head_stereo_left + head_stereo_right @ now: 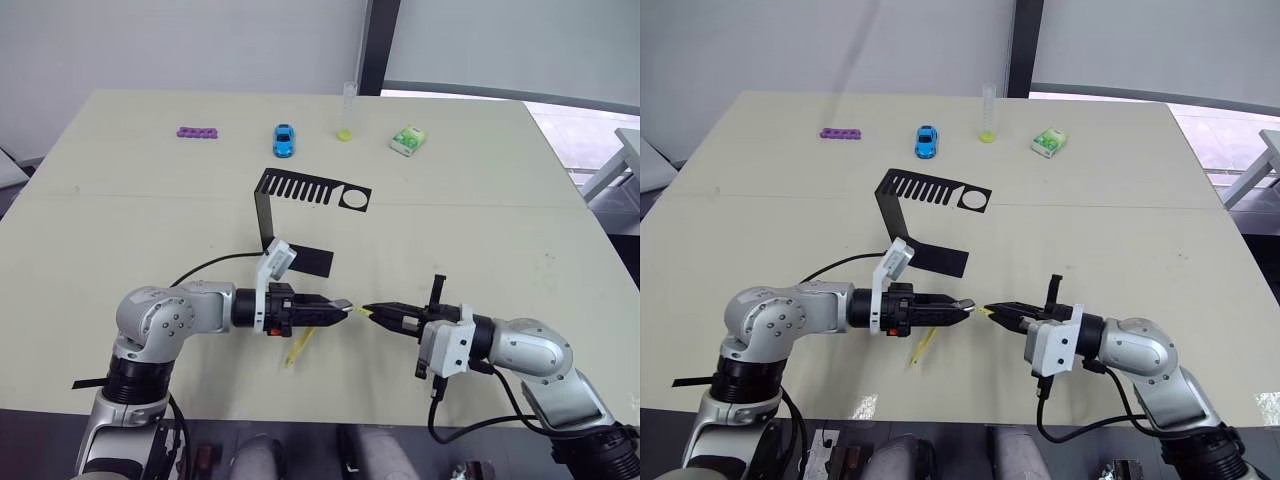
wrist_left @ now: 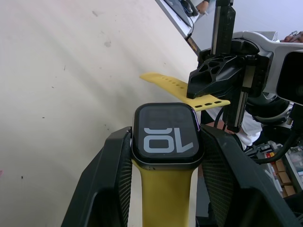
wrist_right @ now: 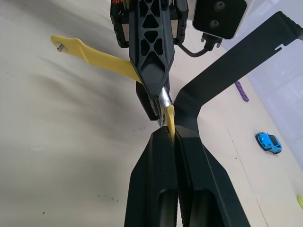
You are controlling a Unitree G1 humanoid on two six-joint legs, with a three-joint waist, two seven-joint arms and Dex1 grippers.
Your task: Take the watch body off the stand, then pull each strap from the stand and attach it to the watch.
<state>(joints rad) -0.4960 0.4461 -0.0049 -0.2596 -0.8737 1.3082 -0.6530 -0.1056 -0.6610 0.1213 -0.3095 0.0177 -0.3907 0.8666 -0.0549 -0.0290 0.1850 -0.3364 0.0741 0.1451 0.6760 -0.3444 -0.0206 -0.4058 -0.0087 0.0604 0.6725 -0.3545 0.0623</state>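
My left gripper (image 1: 338, 307) is shut on the watch body (image 2: 165, 137), a small dark case with light digits on its screen. One yellow strap (image 1: 297, 347) is joined to it and hangs down toward the table. My right gripper (image 1: 374, 312) faces it from the right, shut on the second yellow strap (image 3: 169, 118). That strap's free end sits right at the watch body's edge; I cannot tell if they touch. The black stand (image 1: 300, 200) is behind both grippers, its slotted top plate bare.
Along the far side of the table (image 1: 120, 230) lie a purple bar (image 1: 198, 132), a blue toy car (image 1: 284, 139), a clear tube with a yellow bottom (image 1: 346, 112) and a green-white packet (image 1: 408, 140). The table's front edge runs just below both arms.
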